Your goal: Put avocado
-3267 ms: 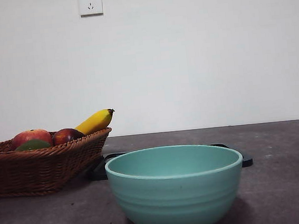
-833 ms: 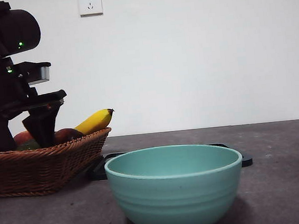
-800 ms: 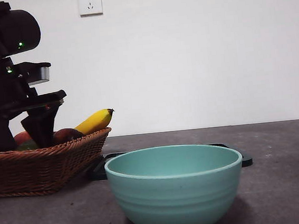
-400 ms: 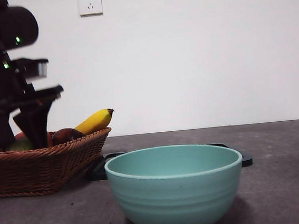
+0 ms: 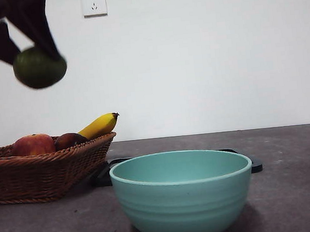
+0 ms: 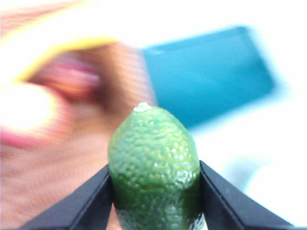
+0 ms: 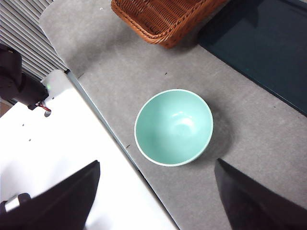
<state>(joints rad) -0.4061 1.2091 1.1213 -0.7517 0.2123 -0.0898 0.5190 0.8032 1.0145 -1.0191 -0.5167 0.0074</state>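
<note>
My left gripper (image 5: 30, 51) is shut on the dark green avocado (image 5: 39, 67) and holds it high in the air above the wicker basket (image 5: 45, 170) at the left. In the left wrist view the bumpy avocado (image 6: 153, 167) sits squeezed between my two black jaws, with the basket blurred behind it. A teal bowl (image 5: 183, 193) stands empty at the front centre; it also shows in the right wrist view (image 7: 173, 126). My right gripper (image 7: 156, 201) is open and empty, high above the table.
The basket holds a red apple (image 5: 33, 144), a darker apple (image 5: 69, 140) and a yellow banana (image 5: 99, 125). A dark flat tray (image 5: 103, 174) lies behind the bowl. The basket's corner (image 7: 165, 19) and the tray (image 7: 268, 52) show in the right wrist view.
My left gripper came down into the basket, shut on the avocado and has now lifted it well up out of the basket. The bowl and the other fruit have not moved.
</note>
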